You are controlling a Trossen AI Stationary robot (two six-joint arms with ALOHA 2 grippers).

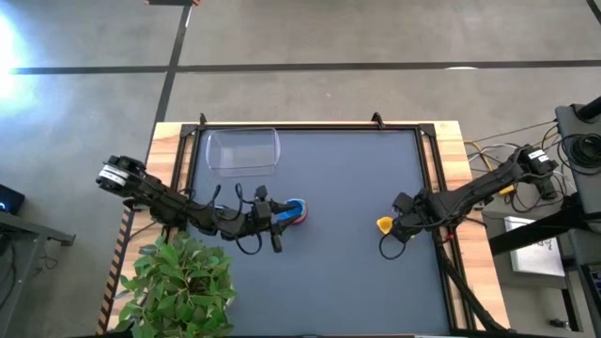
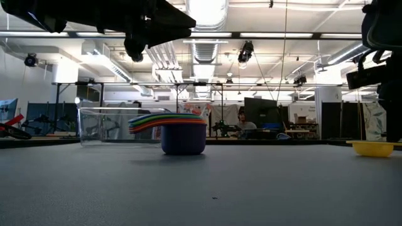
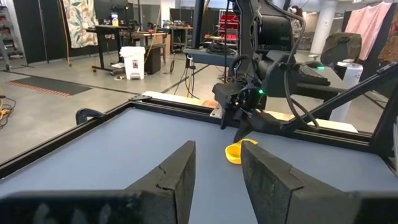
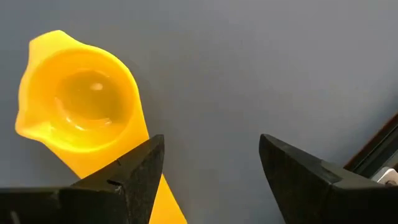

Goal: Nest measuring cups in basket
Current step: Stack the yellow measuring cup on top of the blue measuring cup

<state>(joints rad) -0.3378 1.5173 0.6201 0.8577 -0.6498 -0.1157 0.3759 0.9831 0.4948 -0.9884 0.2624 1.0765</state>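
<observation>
Stack of nested plastic measuring cups (image 2: 182, 132) sitting on the grey table mat (image 1: 329, 272), outside the clear rectangular plastic basket (image 1: 243, 150), with 1 small yellow plastic measuring cup (image 1: 385, 224) lying apart.

The right gripper (image 1: 402, 225) is hovering just over the yellow cup near the mat's right side, its 2 dark fingers (image 4: 121, 177) spread wide and grasping nothing, the cup's handle running under 1 of them. The left gripper (image 1: 278, 218) is hanging high above the stack, whose blue bottom cup is resting on the mat; its fingers (image 3: 163, 180) are standing partly apart with nothing between them. The basket is sitting near the far-left corner, well apart from the yellow cup.
</observation>
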